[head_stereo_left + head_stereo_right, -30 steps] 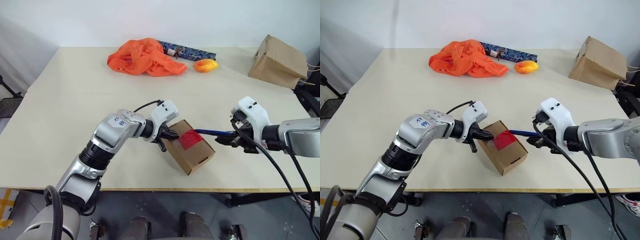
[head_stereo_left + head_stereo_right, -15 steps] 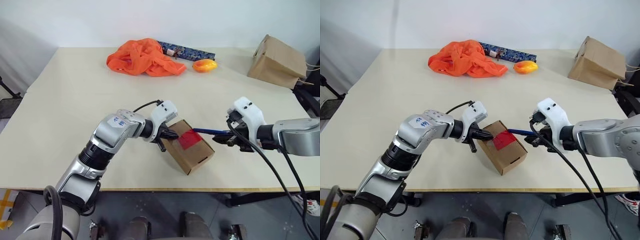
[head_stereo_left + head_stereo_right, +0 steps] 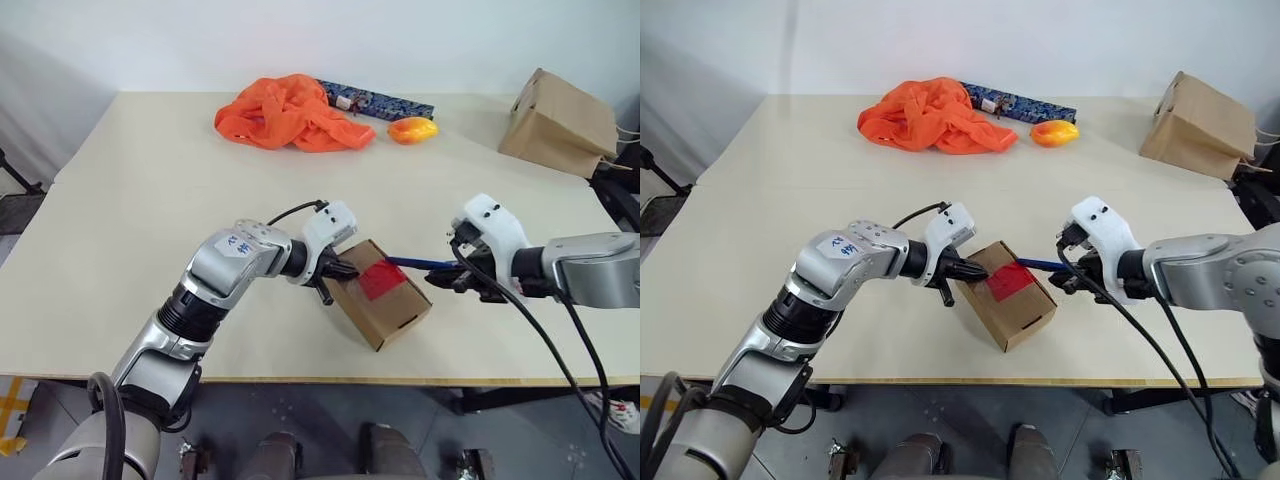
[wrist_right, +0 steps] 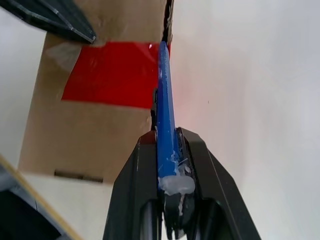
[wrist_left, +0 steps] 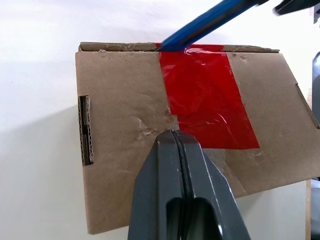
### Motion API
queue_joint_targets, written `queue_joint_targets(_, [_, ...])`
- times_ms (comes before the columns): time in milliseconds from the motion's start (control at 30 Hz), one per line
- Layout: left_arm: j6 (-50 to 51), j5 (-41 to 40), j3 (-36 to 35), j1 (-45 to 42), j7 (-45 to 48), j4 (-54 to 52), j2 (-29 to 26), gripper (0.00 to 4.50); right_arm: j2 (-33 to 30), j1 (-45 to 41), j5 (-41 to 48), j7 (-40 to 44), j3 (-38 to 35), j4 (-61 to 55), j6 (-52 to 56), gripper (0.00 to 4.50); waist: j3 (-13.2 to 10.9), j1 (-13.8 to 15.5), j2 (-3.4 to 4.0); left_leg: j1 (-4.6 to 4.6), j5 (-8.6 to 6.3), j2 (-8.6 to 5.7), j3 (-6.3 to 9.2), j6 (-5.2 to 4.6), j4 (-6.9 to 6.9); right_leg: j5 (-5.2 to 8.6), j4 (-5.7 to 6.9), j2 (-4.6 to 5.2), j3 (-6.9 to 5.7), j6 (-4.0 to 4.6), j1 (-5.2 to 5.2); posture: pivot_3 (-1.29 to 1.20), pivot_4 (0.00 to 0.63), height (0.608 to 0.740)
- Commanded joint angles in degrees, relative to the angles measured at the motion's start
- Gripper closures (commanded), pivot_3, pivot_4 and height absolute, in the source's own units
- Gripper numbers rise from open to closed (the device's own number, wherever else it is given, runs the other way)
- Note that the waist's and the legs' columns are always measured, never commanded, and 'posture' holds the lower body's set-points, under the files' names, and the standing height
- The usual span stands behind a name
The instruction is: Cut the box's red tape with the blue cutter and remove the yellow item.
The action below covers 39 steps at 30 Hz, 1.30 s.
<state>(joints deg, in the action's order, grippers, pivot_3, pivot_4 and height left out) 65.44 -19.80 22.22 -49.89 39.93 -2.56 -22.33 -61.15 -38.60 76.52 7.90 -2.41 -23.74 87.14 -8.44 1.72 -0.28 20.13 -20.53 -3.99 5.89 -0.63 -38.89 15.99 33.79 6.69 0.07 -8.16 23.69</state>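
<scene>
My right gripper is clamped tight on the blue cutter, the slim blue shaft pinched between both black fingers and reaching out past them. The cutter's tip meets the red tape right at the lid's far edge, where the strip folds over the side of the box. My left gripper has its fingers pressed fully together with nothing between them, and their joined tips bear down on the box's lid at the near edge of the red tape. The box lies near the front edge of the table, between my two arms, its lid flaps shut and the tape unbroken across the seam. At the far side of the table sit a crumpled orange cloth, a dark-blue patterned case behind it, a mango-shaped fruit, and a brown paper bag off to the right.
</scene>
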Motion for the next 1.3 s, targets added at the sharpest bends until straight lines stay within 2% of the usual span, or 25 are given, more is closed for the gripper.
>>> queue_joint_targets(33, [3.19, 3.72, 3.28, 3.36, -3.43, 5.01, -0.56, 4.50, -2.61, 1.97, 4.43, 1.70, -2.50, -3.46, 3.00, 4.35, 0.00, 0.08, 0.00, 0.00, 0.00, 0.00, 0.00, 0.00, 0.00, 0.00, -0.01, 0.00, -0.01, 0.00, 0.00, 0.00, 0.150, 0.740])
queue_joint_targets(433, [3.16, 4.40, 3.51, 2.78, -3.87, 6.53, -0.22, 4.50, -8.61, 8.49, 12.55, -1.23, -4.44, -5.45, 1.29, 4.35, 0.00, 0.53, 0.00, -0.02, -0.03, 0.00, 0.00, -0.05, 0.00, 0.00, -0.09, 0.02, -0.01, 0.00, -0.06, 0.00, 0.150, 0.740])
queue_joint_targets(733, [2.57, 4.46, 3.64, 2.64, -3.52, 6.75, -0.32, 4.50, -13.78, 13.18, 16.43, -3.22, -5.23, -5.70, -3.94, 4.35, -0.01, 1.04, 0.00, -0.01, -0.05, 0.04, -0.03, -0.07, 0.00, 0.00, -0.16, 0.01, -0.02, 0.00, -0.07, 0.00, 0.150, 0.740])
queue_joint_targets(833, [2.33, 4.44, 3.78, 2.54, -3.41, 6.78, -0.14, 4.50, -12.77, 12.64, 16.21, -4.26, -3.64, -5.57, -5.44, 4.35, -0.01, 1.02, 0.01, -0.02, -0.05, 0.04, -0.03, -0.07, 0.00, 0.00, -0.16, 0.00, -0.01, 0.00, -0.07, 0.00, 0.150, 0.740])
queue_joint_targets(1133, [1.76, 4.08, 4.09, 2.65, -2.84, 6.20, -0.07, 4.50, -0.50, 4.23, 5.93, -8.33, 2.49, -0.05, -8.61, 4.35, -0.02, 0.97, -0.01, -0.02, -0.05, 0.08, -0.04, -0.06, 0.00, -0.05, -0.18, -0.02, -0.01, 0.02, -0.08, 0.00, 0.150, 0.740])
queue_joint_targets(1300, [1.75, 4.05, 3.88, 2.68, -2.98, 6.08, 0.00, 4.50, 2.84, 2.55, 1.45, -7.20, -0.76, 0.27, -10.55, 4.35, -0.05, 1.03, 0.02, 0.03, -0.04, 0.06, -0.03, -0.04, 0.01, -0.06, -0.18, -0.02, -0.01, 0.02, -0.02, 0.00, 0.150, 0.740])
